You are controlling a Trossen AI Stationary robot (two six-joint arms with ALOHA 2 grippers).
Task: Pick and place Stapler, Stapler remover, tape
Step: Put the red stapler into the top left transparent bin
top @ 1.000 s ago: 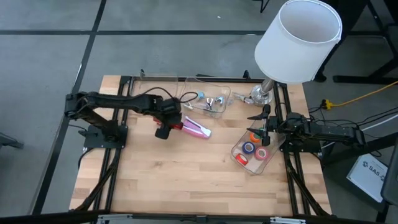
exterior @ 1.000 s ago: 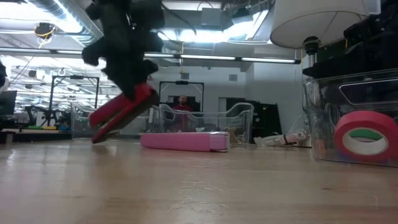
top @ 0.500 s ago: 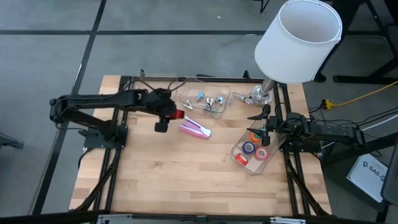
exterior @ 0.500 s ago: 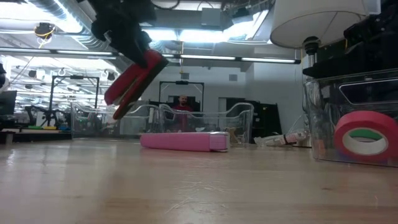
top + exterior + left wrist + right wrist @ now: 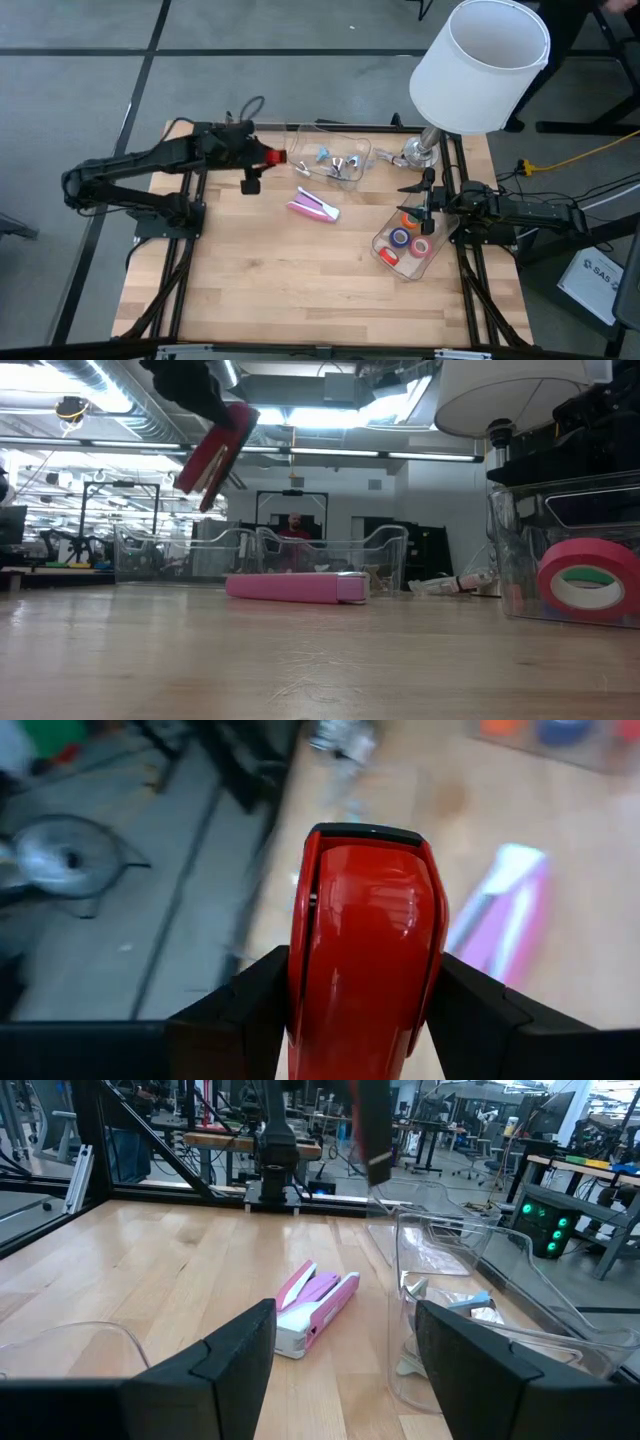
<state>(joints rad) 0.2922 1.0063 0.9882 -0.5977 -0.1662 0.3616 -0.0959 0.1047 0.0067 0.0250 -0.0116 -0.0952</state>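
My left gripper (image 5: 260, 160) is shut on a red stapler (image 5: 273, 156) and holds it high above the table's far-left part; the low view shows the red stapler (image 5: 215, 450) slanting in the air. A pink stapler (image 5: 313, 206) lies flat on the wood. Silvery staple removers (image 5: 340, 166) lie in a clear bin (image 5: 300, 140) at the far edge. Coloured tape rolls (image 5: 404, 238) lie in a second clear bin (image 5: 384, 256) on the right. My right gripper (image 5: 425, 200) waits open beside that bin. My left gripper pinches the red stapler between its two fingers (image 5: 240, 1010), one on each long side of the body (image 5: 362, 970). The stapler lies along the fingers, its free end (image 5: 365, 835) sticking out ahead. It is lifted clear and tilted, its free end lower.
A white lamp (image 5: 480, 62) stands on its metal base (image 5: 418, 150) at the far-right corner, its shade above the right arm. Bare wood (image 5: 280, 280) lies across the near half of the table. A person shows in the room beyond the table (image 5: 293, 526).
My left gripper, shut on the red stapler, has risen and drawn back from beside the pink stapler toward the table's far-left. The red stapler has gone up with it. The pink stapler has stayed where it lay.
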